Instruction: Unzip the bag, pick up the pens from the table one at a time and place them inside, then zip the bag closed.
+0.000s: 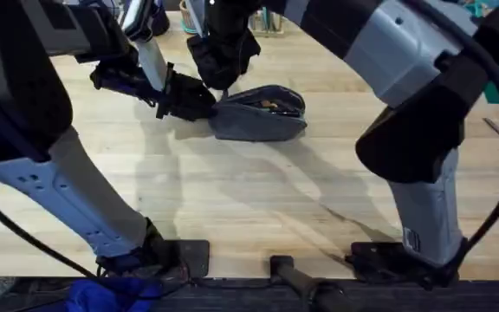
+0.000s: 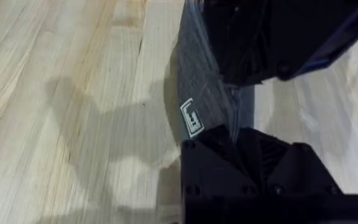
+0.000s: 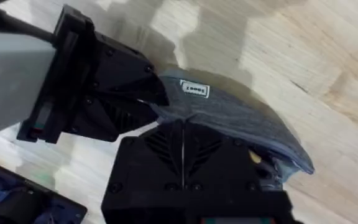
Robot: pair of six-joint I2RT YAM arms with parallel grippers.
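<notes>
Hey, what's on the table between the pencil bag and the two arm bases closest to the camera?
Nothing: in the overhead view the table is bare wood with arm shadows from the bag down to the bases.

Bright even light; soft arm shadows on table; near arms blurred.

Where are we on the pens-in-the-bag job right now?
Late stage, it seems. The bag lies on the table with its zipper open at the right part, something yellowish showing inside, and no pens lie loose on the wood in the overhead view. The left gripper grips the bag's left end; the right gripper is at the zipper beside it, jaws together. Closing the zipper remains.
</notes>
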